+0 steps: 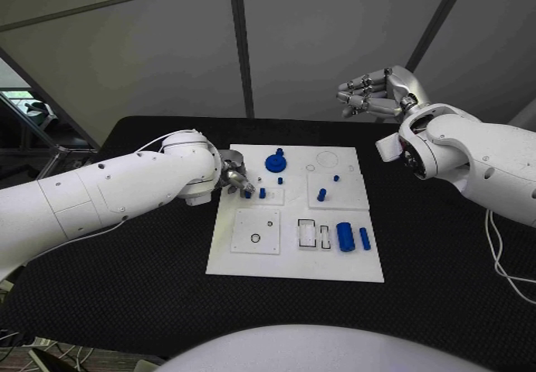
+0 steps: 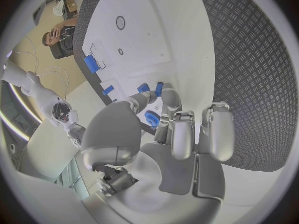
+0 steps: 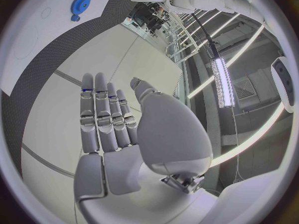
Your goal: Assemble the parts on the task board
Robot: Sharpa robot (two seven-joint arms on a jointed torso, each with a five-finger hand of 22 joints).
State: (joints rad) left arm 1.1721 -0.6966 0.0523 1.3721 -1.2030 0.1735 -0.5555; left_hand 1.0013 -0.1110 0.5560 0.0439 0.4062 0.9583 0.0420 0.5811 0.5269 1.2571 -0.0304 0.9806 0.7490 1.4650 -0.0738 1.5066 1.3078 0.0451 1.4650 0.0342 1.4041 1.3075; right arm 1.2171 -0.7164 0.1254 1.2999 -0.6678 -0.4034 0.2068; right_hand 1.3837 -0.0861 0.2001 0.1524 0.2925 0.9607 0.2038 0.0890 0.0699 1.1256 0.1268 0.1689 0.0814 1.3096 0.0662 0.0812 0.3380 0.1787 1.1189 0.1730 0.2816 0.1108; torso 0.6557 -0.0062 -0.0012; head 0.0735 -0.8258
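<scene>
task board [image 1: 293, 263]: white plate lying flat in the middle of the black surface [image 1: 134, 294]; every place below is given from this board.
left hand [image 1: 234, 177]: over the board's left edge, in its far half, beside the small blue pegs. the left wrist view shows two fingertips [image 2: 144, 98] slightly apart with small blue pieces beyond them, the other fingers curled under; whether any of those pieces is gripped i cannot tell.
right hand [image 1: 374, 91]: raised well beyond the board's far right corner, off the surface, holding nothing; fingers lie side by side and slightly bent, not closed.
blue gear [image 1: 276, 162]: round toothed part with a stub on top, on the board's far half, just left of centre.
short pegs [image 1: 262, 193]: small blue pieces standing on the board's left-centre, just beside the left hand.
two more pegs [image 1: 321, 194]: standing on a raised square plate in the board's right half, one nearer the far edge than the other.
blue cylinder [image 1: 345, 236]: lying on the board's near right part.
blue bar [image 1: 364, 238]: thinner part lying just right of the cylinder, near the board's right edge.
rectangular slots [image 1: 306, 233]: outlined recesses just left of the cylinder.
</scene>
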